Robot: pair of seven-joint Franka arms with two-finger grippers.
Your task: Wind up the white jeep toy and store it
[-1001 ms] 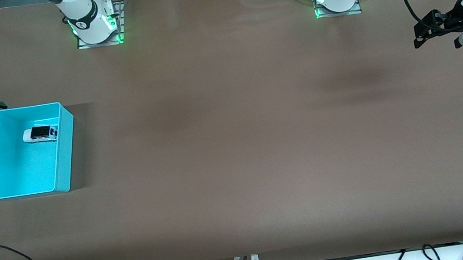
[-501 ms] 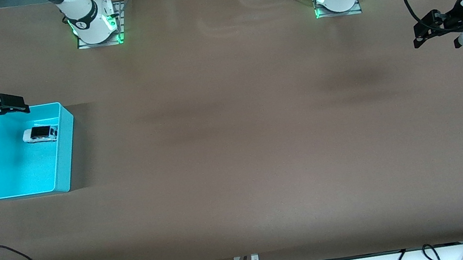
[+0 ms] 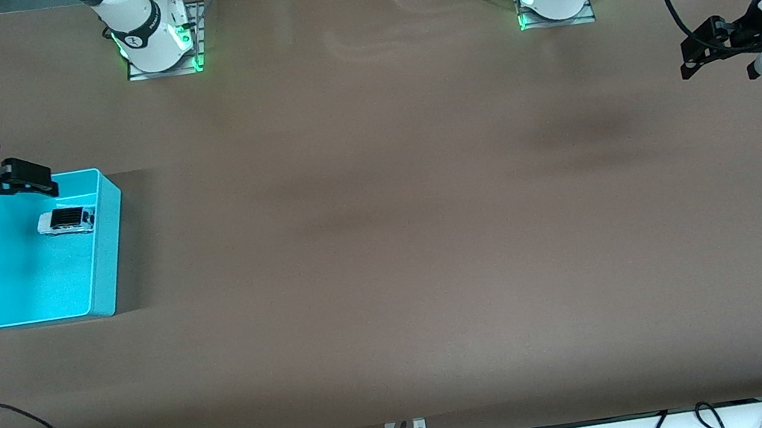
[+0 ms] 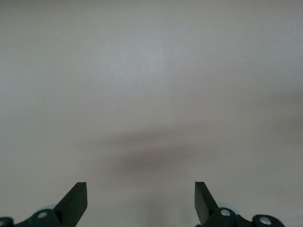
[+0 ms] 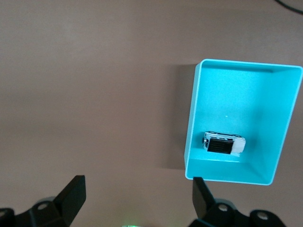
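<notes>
You have the white jeep toy (image 3: 66, 220) lying inside the cyan bin (image 3: 103, 248); the right gripper (image 3: 18, 185), fingers spread and empty, hangs over the bin's rim and could clip it descending; the left gripper (image 3: 694, 58) waits released.

White arms (image 3: 139, 23), black jaws

High front camera faces both arm bases across the brown worktop (image 3: 385, 243); right wrist camera looks down, sharing the cyan bin (image 3: 103, 267).
</notes>
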